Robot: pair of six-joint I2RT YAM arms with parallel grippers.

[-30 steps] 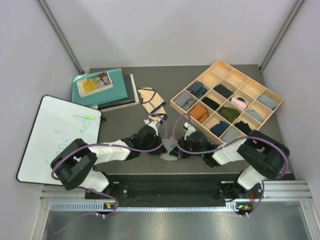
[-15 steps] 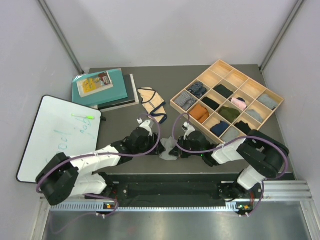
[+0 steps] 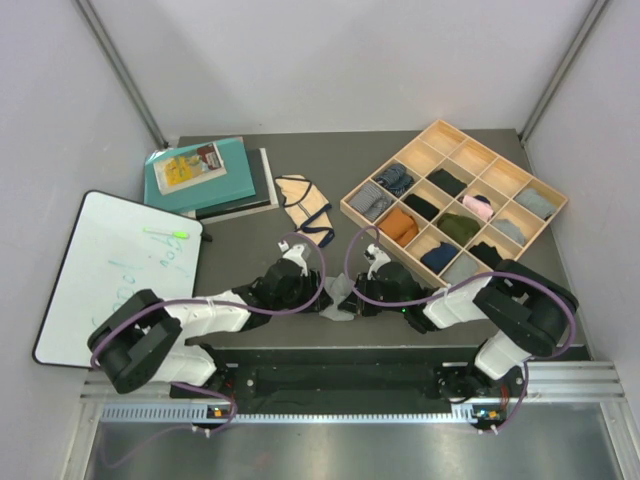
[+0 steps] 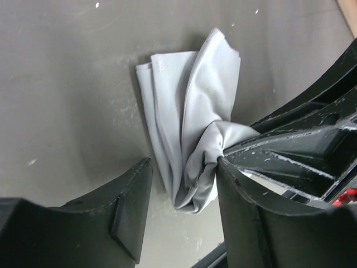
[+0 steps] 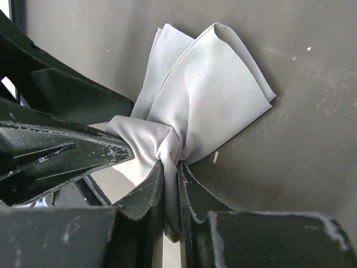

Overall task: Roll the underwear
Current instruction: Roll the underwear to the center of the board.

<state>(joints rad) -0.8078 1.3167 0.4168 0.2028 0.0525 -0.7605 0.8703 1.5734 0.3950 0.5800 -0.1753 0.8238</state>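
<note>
The light-grey underwear (image 3: 338,298) lies bunched and partly folded on the dark table, near its front edge. My right gripper (image 5: 170,167) is shut on a twisted fold of this grey cloth (image 5: 206,95). My left gripper (image 4: 183,167) stands open around the near end of the same cloth (image 4: 184,89), which brushes the tip of its right finger. In the top view the left gripper (image 3: 316,293) and the right gripper (image 3: 358,297) face each other across the bundle. The beige underwear (image 3: 303,205) with navy edging lies flat farther back.
A wooden compartment tray (image 3: 437,126) with several rolled socks sits at the back right. Stacked books (image 3: 205,175) lie at the back left. A whiteboard (image 3: 110,270) with a green marker (image 3: 166,233) rests on the table's left side.
My left gripper has gone from shut to open, letting go of the grey underwear, and its arm has shifted. The right gripper has kept its grip in place.
</note>
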